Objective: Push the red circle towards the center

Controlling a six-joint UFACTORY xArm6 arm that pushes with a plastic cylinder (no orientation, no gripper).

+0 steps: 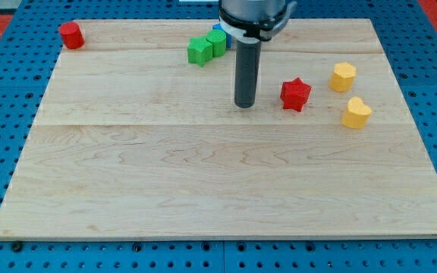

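The red circle (71, 35) is a short red cylinder at the board's top left corner. My tip (244, 105) rests on the wooden board (203, 174) a little above its middle, far to the right of the red circle. A red star (295, 94) lies just right of the tip, a small gap apart.
Two green blocks (206, 47) touch each other near the top edge, left of the rod, with a blue block (218, 30) partly hidden behind them. A yellow hexagon (343, 76) and a yellow heart-like block (356, 113) lie at the right.
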